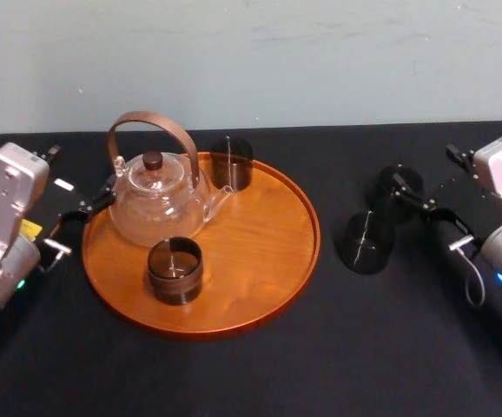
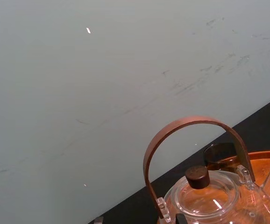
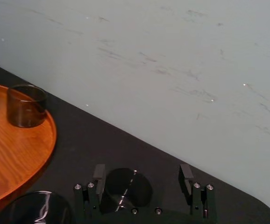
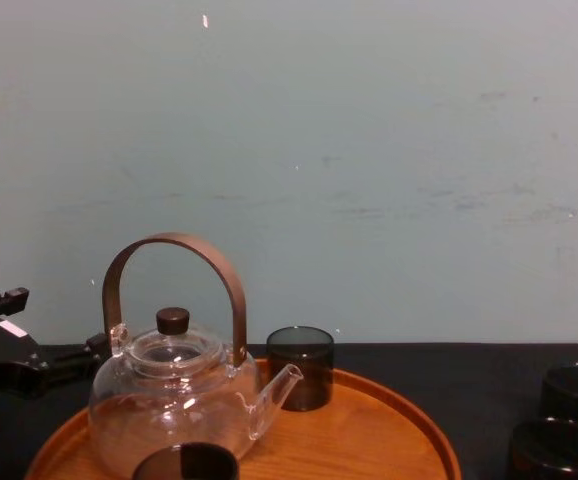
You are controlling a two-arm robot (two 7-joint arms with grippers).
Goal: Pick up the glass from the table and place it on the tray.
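Observation:
Two dark glasses stand on the black table right of the tray: a far glass and a nearer glass. My right gripper is open, its fingers still higher than the far glass and not touching it. The round orange-brown tray holds a glass teapot with a brown handle and two more dark glasses, one at the back and one at the front. My left gripper rests open at the tray's left edge, beside the teapot.
A pale wall runs behind the table. Bare tray wood lies right of the teapot. In the chest view both table glasses sit at the far right, beyond the tray rim.

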